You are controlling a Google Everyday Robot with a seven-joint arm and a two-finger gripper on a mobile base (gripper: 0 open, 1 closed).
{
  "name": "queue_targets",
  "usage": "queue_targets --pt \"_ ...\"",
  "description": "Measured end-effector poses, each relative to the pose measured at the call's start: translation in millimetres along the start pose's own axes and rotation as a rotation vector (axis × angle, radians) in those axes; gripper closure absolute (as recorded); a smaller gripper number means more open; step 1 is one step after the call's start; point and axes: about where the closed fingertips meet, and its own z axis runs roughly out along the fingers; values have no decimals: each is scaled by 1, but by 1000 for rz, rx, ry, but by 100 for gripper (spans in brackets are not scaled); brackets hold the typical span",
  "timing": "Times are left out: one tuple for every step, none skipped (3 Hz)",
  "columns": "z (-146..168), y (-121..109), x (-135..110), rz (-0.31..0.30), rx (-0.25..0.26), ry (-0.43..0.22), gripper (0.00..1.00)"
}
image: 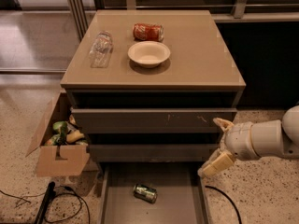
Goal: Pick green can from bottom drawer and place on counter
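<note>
The green can [145, 192] lies on its side in the open bottom drawer [182, 204], a little left of the middle. My gripper [210, 147] is at the right of the cabinet, level with the lower drawers, above and to the right of the can. It is open and empty, with one finger [222, 123] up and the other finger [214, 165] down over the drawer's right wall. The tan counter [201, 55] tops the cabinet.
On the counter lie a red soda can [148, 31], a white bowl [149, 53] and a clear plastic bottle [101, 48]. A cardboard box [58, 143] of items stands left of the cabinet. Black cables [51, 202] lie on the floor at lower left.
</note>
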Motion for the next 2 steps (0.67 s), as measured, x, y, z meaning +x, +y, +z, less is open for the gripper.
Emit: queue_targets --pt "28 4 13 13 -19 33 0" --pt "68 16 50 67 -37 52 0"
